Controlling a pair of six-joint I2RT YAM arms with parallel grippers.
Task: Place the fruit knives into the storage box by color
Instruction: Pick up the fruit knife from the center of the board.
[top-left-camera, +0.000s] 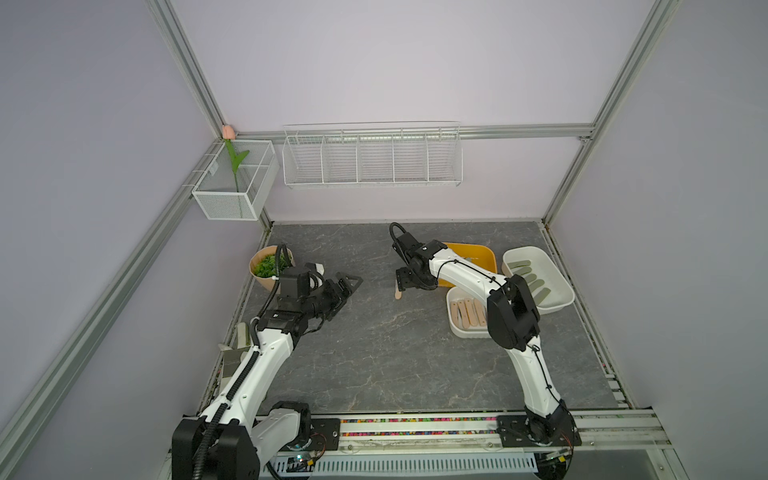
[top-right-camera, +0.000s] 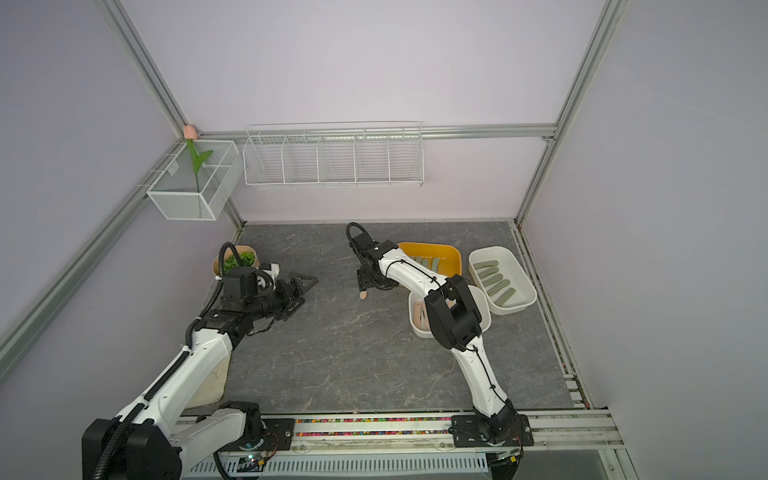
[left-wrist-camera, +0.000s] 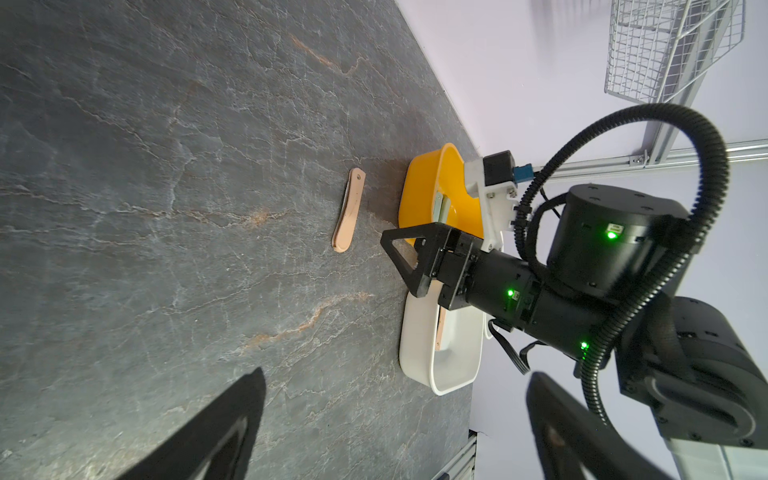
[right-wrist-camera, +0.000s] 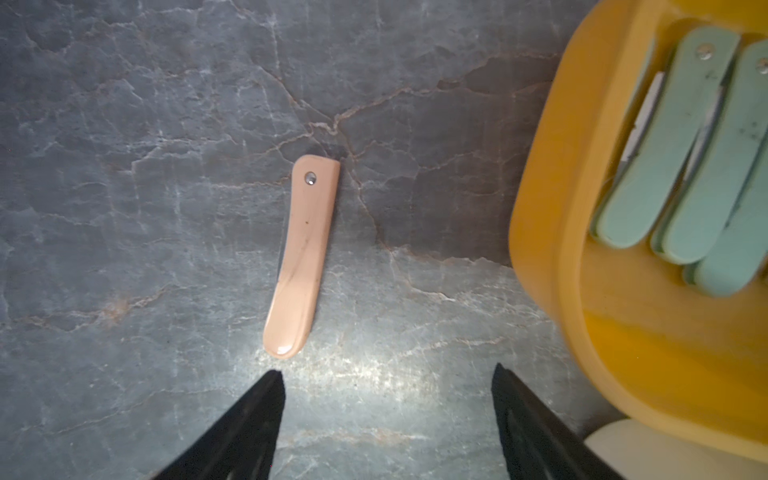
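Your cell is closed in by pale lilac walls, framed with aluminium profiles that run up the corners and across the back. On the back wall you have a white wire rack split into compartments. At the left corner hangs a white mesh basket holding an artificial tulip — pink bud, green stem. Your work surface is dark grey with pale stone-like veins, and it shows a soft glare in the right wrist view. A small potted green plant stands by its left edge — the light is even, shadows faint
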